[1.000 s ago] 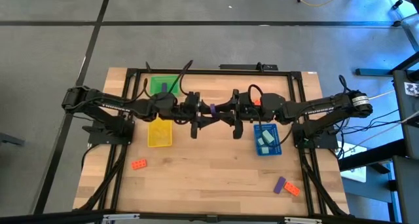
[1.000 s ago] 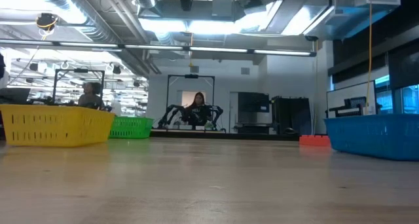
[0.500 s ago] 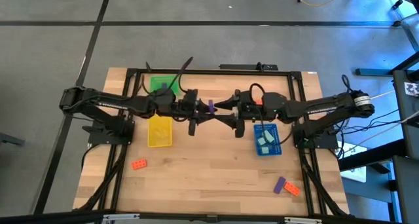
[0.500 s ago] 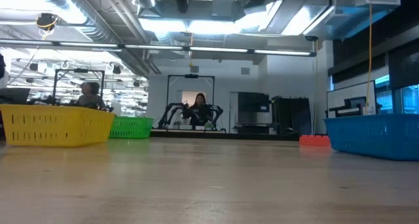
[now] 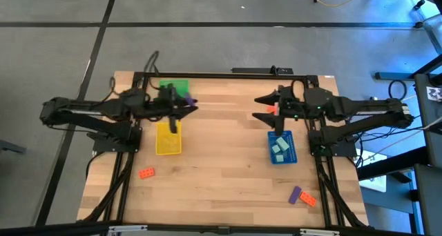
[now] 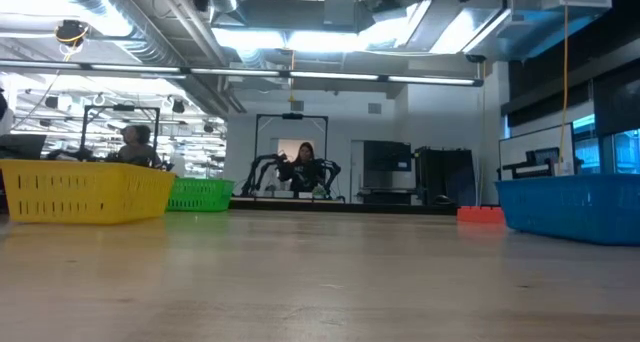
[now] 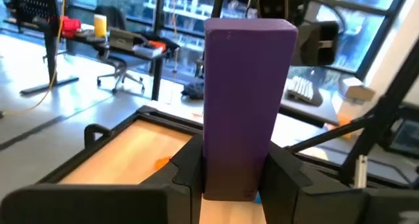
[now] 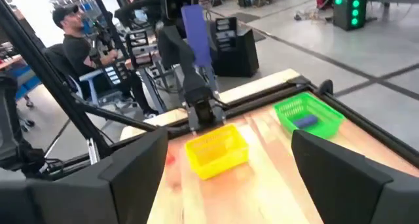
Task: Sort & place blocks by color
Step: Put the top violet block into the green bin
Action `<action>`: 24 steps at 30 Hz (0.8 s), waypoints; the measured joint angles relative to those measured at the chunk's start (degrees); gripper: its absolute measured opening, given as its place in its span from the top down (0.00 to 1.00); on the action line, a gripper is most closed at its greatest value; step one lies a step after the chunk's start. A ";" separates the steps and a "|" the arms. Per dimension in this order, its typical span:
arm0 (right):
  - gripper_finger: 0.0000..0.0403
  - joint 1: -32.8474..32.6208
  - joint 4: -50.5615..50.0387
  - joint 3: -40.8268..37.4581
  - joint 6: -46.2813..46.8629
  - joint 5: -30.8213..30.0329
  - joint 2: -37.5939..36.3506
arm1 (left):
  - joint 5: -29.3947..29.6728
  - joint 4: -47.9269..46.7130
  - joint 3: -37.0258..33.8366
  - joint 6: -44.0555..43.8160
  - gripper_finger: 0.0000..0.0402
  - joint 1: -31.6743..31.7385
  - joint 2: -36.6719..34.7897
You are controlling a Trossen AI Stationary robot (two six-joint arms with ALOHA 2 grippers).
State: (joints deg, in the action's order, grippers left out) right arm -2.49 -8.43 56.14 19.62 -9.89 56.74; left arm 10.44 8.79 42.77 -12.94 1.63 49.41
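While left tool (image 5: 185, 106) clamps purple block (image 7: 245, 106) upright near green tray's edge, right tool (image 5: 261, 106) hangs spread, empty.

You've got a wood table (image 5: 221, 174) w/ green tray (image 5: 174, 89), yellow tray (image 5: 168, 139), blue tray (image 5: 281, 148) on it, plus loose orange block (image 5: 146, 172) & a purple/orange pair (image 5: 301, 196) near the front.

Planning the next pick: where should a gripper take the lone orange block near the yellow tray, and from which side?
From straight above: the orange block lies flat on the table, nothing touching it. Close across its two long sides at mid-length; its long axis runs roughly left to right, so that narrow width is likely the easiest span.
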 joint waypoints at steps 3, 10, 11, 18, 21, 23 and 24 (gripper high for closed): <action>0.19 -0.72 -2.98 0.00 1.53 -0.15 -2.00 | 0.40 0.03 -3.55 -0.44 0.76 -0.40 -5.72; 0.19 -1.09 -2.94 0.00 1.37 -0.09 -2.96 | 2.00 0.37 -5.32 -1.49 0.76 -0.57 -11.03; 0.19 -1.09 -2.95 0.00 1.38 -0.09 -2.96 | 2.25 0.20 -5.32 -1.38 0.76 -0.57 -11.06; 0.19 -1.09 -2.99 0.00 2.11 -0.07 -2.96 | 2.40 0.21 -5.32 -0.50 0.76 -0.57 -11.06; 0.19 -1.09 -2.99 0.00 2.34 -0.07 -2.96 | 2.62 1.41 -5.32 -1.93 0.76 -0.57 -11.04; 0.19 -1.09 -3.01 0.00 2.35 -0.06 -2.96 | 6.07 1.90 -4.37 -2.48 0.76 -0.50 -10.87; 0.19 -1.09 -3.01 0.00 2.44 -0.05 -2.96 | 9.02 1.08 -3.12 -3.05 0.76 -0.21 -10.38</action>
State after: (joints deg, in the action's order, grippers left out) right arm -3.57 -11.44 56.14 22.06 -9.94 53.78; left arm 19.45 9.87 39.65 -15.99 1.42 39.03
